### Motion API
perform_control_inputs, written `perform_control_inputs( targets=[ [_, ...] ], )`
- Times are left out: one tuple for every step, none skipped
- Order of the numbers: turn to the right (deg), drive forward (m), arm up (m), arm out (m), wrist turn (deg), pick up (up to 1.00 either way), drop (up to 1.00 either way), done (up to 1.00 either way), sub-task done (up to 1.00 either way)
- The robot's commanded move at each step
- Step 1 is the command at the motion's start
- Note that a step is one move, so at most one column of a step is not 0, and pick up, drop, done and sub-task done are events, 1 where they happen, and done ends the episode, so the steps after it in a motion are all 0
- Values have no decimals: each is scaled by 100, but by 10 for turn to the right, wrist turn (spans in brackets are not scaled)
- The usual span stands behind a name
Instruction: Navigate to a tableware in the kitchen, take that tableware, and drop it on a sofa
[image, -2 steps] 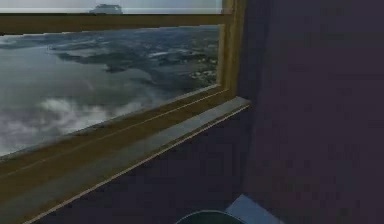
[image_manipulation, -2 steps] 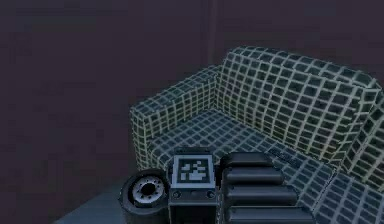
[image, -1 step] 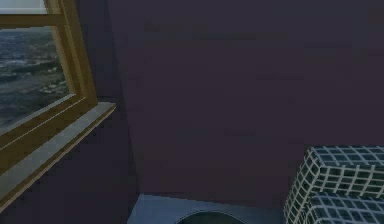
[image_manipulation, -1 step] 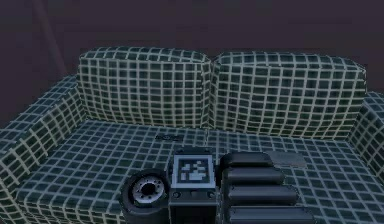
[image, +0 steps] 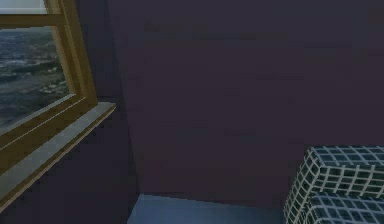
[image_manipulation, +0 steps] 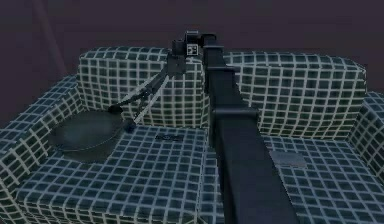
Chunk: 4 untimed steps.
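On sofa (image_manipulation: 290, 95) seat, dark round dish (image_manipulation: 85, 135) lies at tips of fingers (image_manipulation: 150, 92); cannot tell if held; lift straight up before retracting

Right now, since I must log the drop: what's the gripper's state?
Gripper: cannot be told whether it holds anything; a dark round dish lies on the checked sofa at its far end.

Dark sofa (image_manipulation: 300, 90) with a white grid check, dark grey dish (image_manipulation: 88, 132), purple wall (image: 240, 90), brown window frame (image: 70, 60)
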Motion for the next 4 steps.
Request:
perform_control_inputs(
  targets=[
    [0,0,0,0,450,0,0,0,0],
    [0,0,0,0,450,0,0,0,0],
    [0,0,0,0,360,0,0,0,0],
    [0,0,-28,0,0,0,0,0,0]
  ],
)
